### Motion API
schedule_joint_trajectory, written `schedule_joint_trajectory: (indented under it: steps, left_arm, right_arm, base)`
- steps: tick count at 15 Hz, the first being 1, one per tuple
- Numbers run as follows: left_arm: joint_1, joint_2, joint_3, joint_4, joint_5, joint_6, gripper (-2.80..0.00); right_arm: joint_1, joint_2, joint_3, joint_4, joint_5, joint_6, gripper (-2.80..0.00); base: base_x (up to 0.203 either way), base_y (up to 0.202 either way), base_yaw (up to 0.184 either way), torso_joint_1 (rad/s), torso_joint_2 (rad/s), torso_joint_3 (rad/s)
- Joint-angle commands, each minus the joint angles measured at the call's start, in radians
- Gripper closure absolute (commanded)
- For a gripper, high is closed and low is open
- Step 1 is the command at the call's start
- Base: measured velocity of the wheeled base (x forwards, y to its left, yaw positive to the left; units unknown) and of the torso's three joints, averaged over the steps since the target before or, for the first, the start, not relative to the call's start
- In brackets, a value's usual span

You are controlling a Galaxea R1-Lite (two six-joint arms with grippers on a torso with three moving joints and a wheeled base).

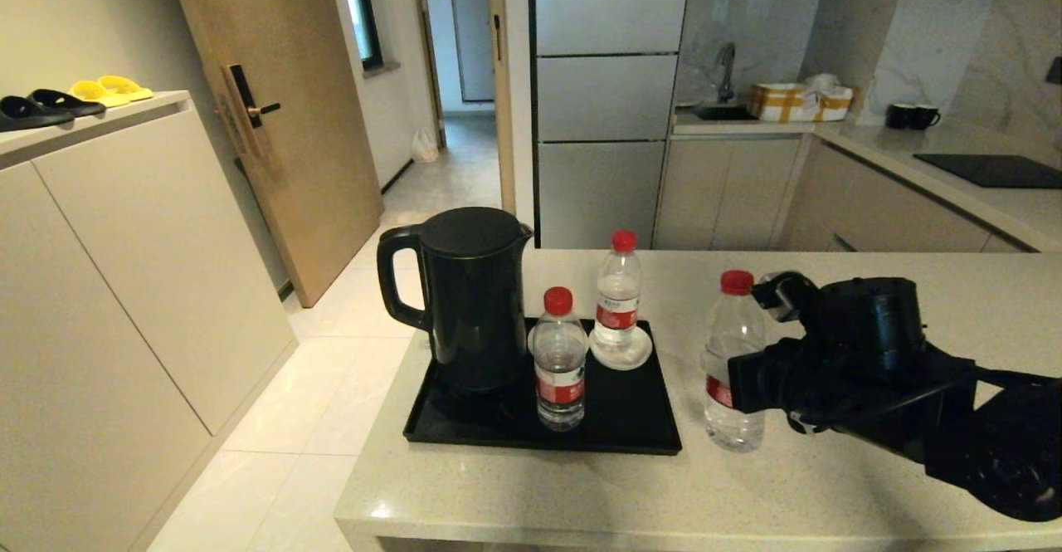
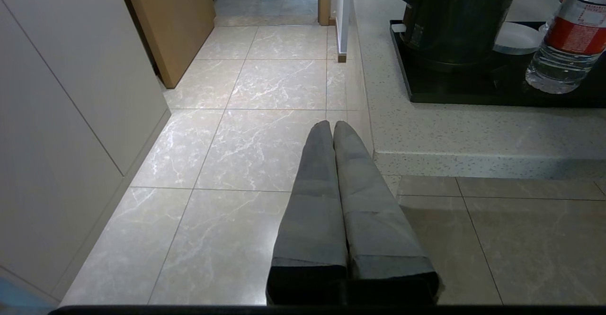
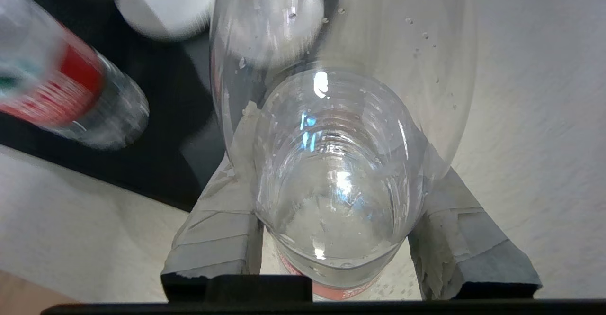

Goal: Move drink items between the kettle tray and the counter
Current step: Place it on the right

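Note:
Three clear water bottles with red caps are in view. One bottle [image 1: 559, 361] stands at the front of the black kettle tray [image 1: 539, 442]. A second bottle [image 1: 618, 295] stands on a white saucer [image 1: 621, 357] at the tray's back. The third bottle [image 1: 732, 361] [image 3: 331, 163] is held upright above the beige counter [image 1: 581, 494], just right of the tray. My right gripper [image 1: 751, 382] [image 3: 331, 163] is shut on it, with a finger [image 3: 222, 220] pressed against each side. My left gripper [image 2: 331, 124] is shut and empty, parked over the floor beside the counter's corner.
A black kettle [image 1: 473, 303] fills the tray's left half, close to both tray bottles. The counter's left edge [image 2: 374, 116] drops to a tiled floor. A kitchen worktop with a black cooktop panel [image 1: 996, 170] lies behind.

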Motion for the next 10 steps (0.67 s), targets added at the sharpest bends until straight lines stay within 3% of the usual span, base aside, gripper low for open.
schedule_joint_trajectory:
  steps: [1,3,6,10]
  left_arm:
    - [0.0,0.001,0.0,0.0,0.0,0.0,0.0]
    - [0.0,0.001,0.0,0.0,0.0,0.0,0.0]
    - [0.0,0.001,0.0,0.0,0.0,0.0,0.0]
    - [0.0,0.001,0.0,0.001,0.0,0.0,0.0]
  right_arm:
    - [-0.018,-0.03,0.0,-0.004,-0.002,0.004,0.0]
    - [-0.042,0.075,-0.006,-0.043,-0.005,0.006,0.0]
    - [-0.084,0.256,0.008,-0.321,-0.007,0.003,0.0]
    - [-0.098,0.246,0.014,-0.332,-0.002,-0.001,0.0]
  base:
    - [0.0,0.0,0.0,0.0,0.0,0.0]
    - [0.0,0.0,0.0,0.0,0.0,0.0]
    - [0.0,0.0,0.0,0.0,0.0,0.0]
    - [0.0,0.0,0.0,0.0,0.0,0.0]
